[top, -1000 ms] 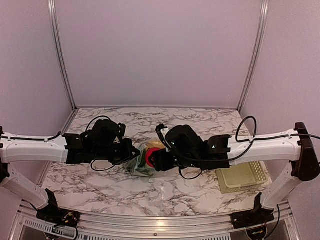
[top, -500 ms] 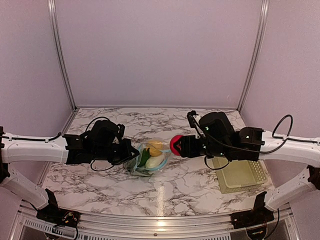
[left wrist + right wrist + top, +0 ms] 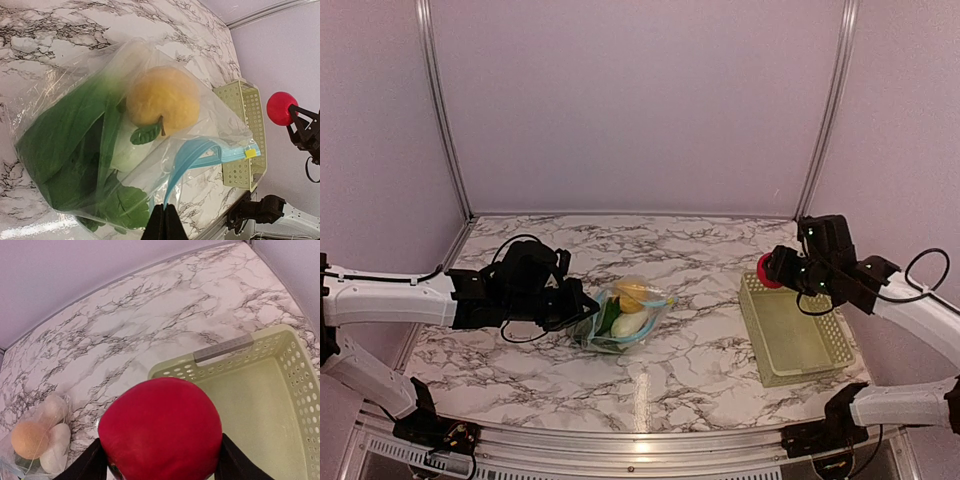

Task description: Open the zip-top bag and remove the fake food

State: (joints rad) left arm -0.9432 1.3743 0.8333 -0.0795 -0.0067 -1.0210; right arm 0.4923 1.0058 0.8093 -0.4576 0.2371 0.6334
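The clear zip-top bag (image 3: 623, 318) lies mid-table with its light blue zipper strip (image 3: 200, 155) open. Inside it are a yellow-orange fruit (image 3: 162, 100), a white piece (image 3: 628, 324) and a green leafy vegetable (image 3: 65, 135). My left gripper (image 3: 165, 220) is shut, pinching the blue zipper strip at the bag's left edge. My right gripper (image 3: 772, 270) is shut on the red fruit (image 3: 161, 430) and holds it above the far left corner of the yellow-green lattice basket (image 3: 798, 340).
The basket (image 3: 260, 405) stands at the right, its floor bare. The bag also shows in the right wrist view (image 3: 37, 440) at the lower left. Metal rails edge the marble table (image 3: 700, 250).
My right gripper has lifted the red fruit out of the bag and carried it right, to above the basket. The left gripper has kept its hold on the bag.
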